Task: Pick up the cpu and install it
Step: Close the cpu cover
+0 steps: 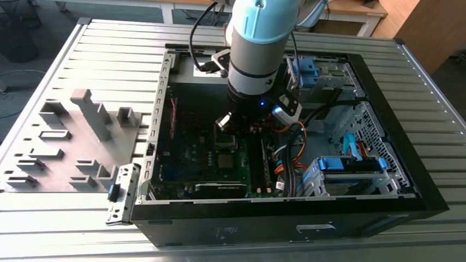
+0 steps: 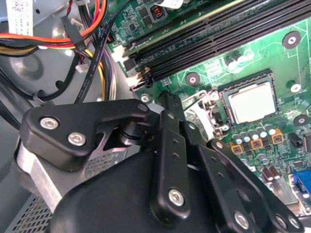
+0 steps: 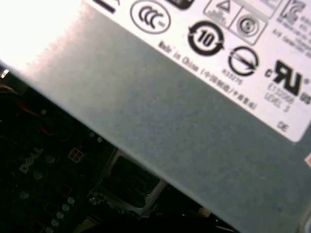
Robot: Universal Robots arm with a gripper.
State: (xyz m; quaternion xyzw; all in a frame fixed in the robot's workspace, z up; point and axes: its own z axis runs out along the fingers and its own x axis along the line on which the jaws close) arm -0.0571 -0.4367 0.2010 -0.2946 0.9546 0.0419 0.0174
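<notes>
The pincer (image 2: 166, 104) is held inside the open computer case (image 1: 418, 183), near the cpu (image 2: 251, 101).
The pincer is pressed together. In the second wrist view the silver-grey cpu is seen lying flat in its socket on the green motherboard (image 2: 272, 53), apart from the pincer and beside the black memory slots (image 2: 209, 34). The case is set on the ribbed bench (image 1: 109, 49).
</notes>
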